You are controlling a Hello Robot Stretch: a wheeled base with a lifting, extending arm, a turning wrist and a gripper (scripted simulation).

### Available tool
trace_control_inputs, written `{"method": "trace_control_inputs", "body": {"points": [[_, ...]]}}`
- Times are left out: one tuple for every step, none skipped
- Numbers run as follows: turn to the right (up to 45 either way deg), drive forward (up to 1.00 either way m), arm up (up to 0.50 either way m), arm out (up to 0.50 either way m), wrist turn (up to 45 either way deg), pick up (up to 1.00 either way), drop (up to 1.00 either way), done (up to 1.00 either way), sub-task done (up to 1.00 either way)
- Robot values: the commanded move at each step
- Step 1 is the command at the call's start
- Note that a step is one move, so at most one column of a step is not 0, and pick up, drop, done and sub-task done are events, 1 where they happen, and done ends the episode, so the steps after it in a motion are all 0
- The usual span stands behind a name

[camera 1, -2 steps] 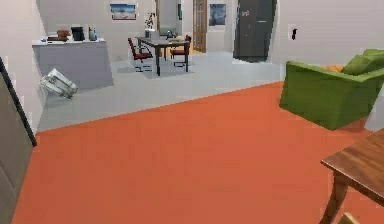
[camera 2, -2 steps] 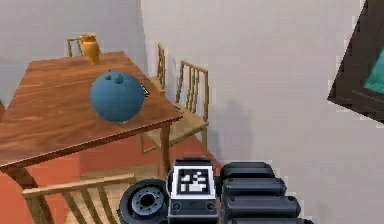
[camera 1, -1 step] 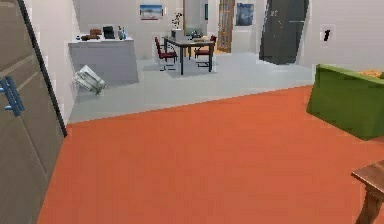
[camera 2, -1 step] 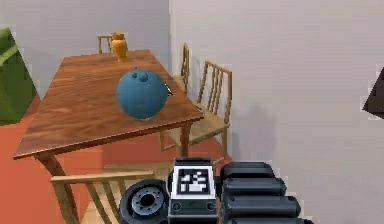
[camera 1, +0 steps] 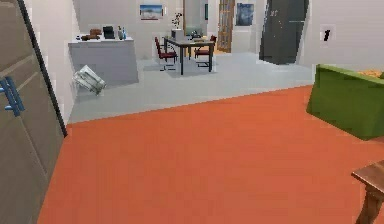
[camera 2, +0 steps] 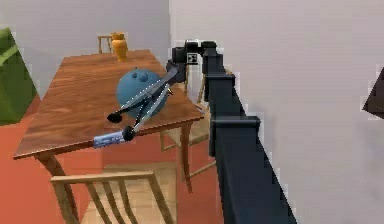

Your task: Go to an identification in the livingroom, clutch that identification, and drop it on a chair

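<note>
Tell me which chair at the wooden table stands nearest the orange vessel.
The far-end chair, its back showing beside the orange vessel; the bottom-edge chair stands across the table.

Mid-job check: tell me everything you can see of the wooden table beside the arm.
The table looks like warm brown wood. It has a rectangular top with plank lines and slim curved legs, and it stands level on the orange floor near a pale wall. On it are a rounded blue thing, a small orange thing at the far end, and a small blue-grey thing by the near edge. A wooden chair stands at its near side. The arm and tool reach across it.
</note>
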Motion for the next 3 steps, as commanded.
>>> {"method": "trace_control_inputs", "body": {"points": [[0.0, 0.0, 0.0, 0.0, 39.0, 0.0, 0.0, 0.0, 0.0], [0.0, 0.0, -0.32, 0.0, 0.0, 0.0, 0.0, 0.0, 0.0], [0.0, 0.0, -0.32, 0.0, 0.0, 0.0, 0.0, 0.0, 0.0]]}}
